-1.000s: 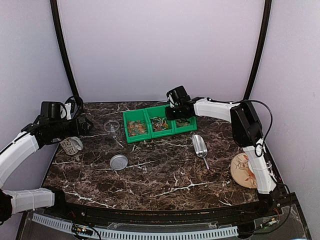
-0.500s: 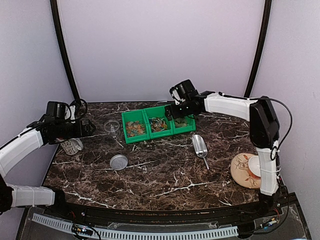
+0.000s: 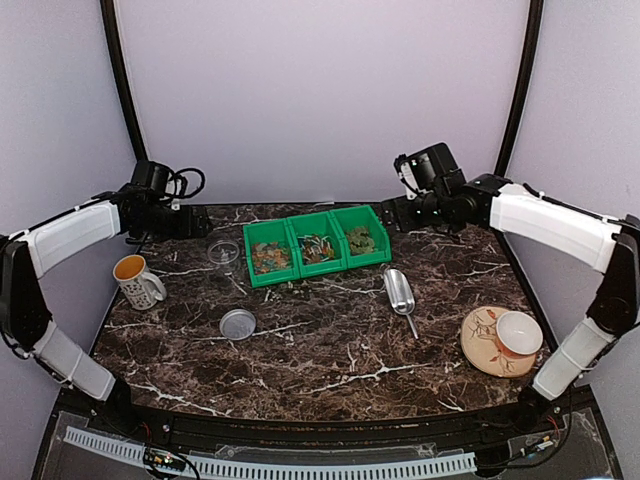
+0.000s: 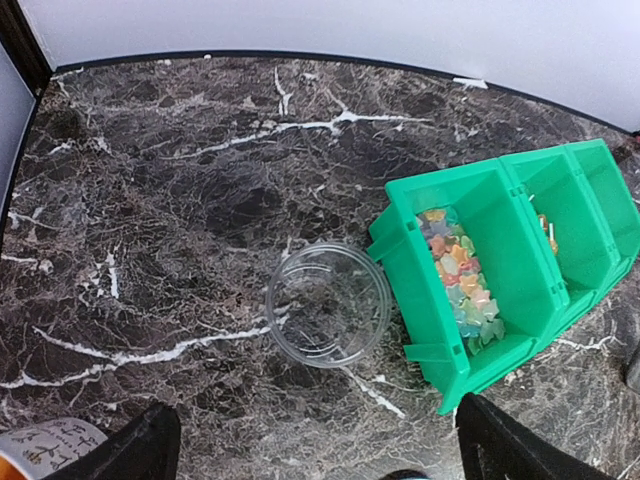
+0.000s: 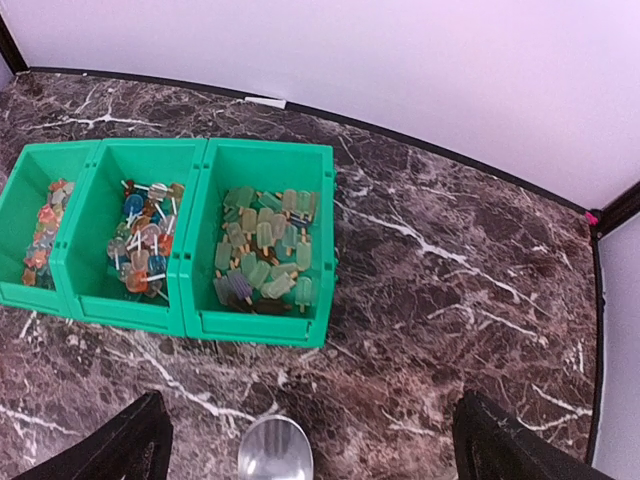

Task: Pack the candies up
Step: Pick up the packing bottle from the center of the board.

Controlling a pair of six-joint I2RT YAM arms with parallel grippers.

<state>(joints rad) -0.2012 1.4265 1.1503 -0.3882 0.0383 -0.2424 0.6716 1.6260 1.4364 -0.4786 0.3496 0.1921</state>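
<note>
On your far left, the left pincer (image 3: 192, 222) hangs above the back left corner of the table (image 3: 330, 370). It is released, its fingers (image 4: 145, 450) spread wide with nothing between them. Below and in front of it you have a mug (image 3: 135, 280) standing upright near the left edge. To the right of that is a clear cup (image 3: 223, 252), upright and open, and your left wrist view shows it sitting just beside the left end of the green bins (image 3: 272, 276). A round lid (image 3: 238, 323) lies flat on the table, nearer to you than the cup and apart from it. The bins form a row of three joined compartments, set at a slant toward the back of the table. The candies (image 5: 262, 258) lie inside them: pale mixed colours in the left compartment, blue and orange ones in the middle, and mostly green ones in the right. In front of the right compartment you will find a metal scoop (image 3: 400, 292) lying on the table with its handle pointing toward you. The right pincer (image 3: 390, 213) hovers just past the right end of the bins. It too is released, jaws wide and holding nothing. At your far right, a plate (image 3: 478, 340) sits near the table edge with a small bowl (image 3: 520, 332) resting on it.
</note>
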